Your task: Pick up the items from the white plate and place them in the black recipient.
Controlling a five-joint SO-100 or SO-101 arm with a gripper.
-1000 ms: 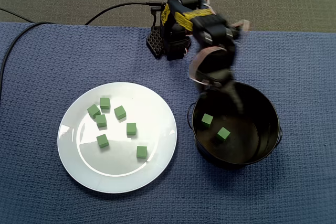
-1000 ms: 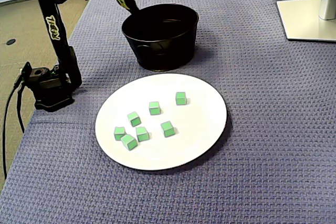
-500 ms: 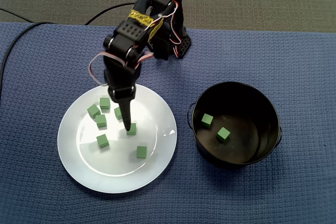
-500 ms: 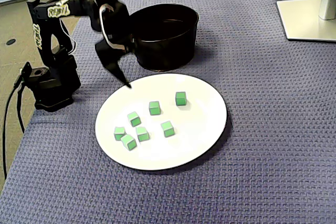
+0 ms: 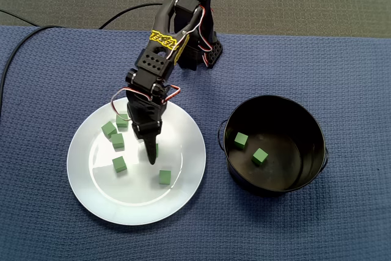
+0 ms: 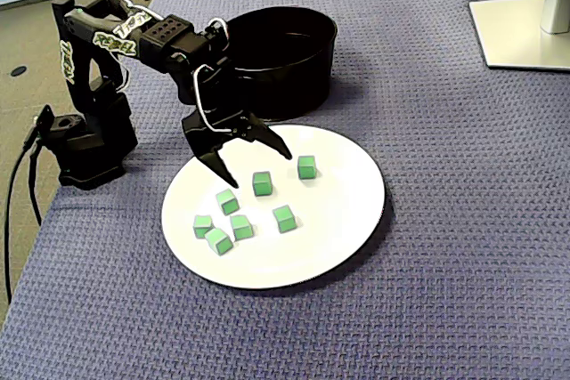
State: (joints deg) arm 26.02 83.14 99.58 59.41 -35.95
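Observation:
A white plate lies on the blue cloth and holds several green cubes, among them one on its left and one lower down in a fixed view. My gripper hangs open low over the plate's middle. Its fingers straddle one green cube, which the arm mostly hides from above. The black pot stands beside the plate, with two green cubes inside.
The arm's base is clamped at the cloth's edge, with a black cable trailing off. A white monitor foot stands at the far right corner. Blue cloth covers the table.
The arm swung from above the pot across to the plate and came lower. Its fingers have spread apart around a cube near the plate's middle.

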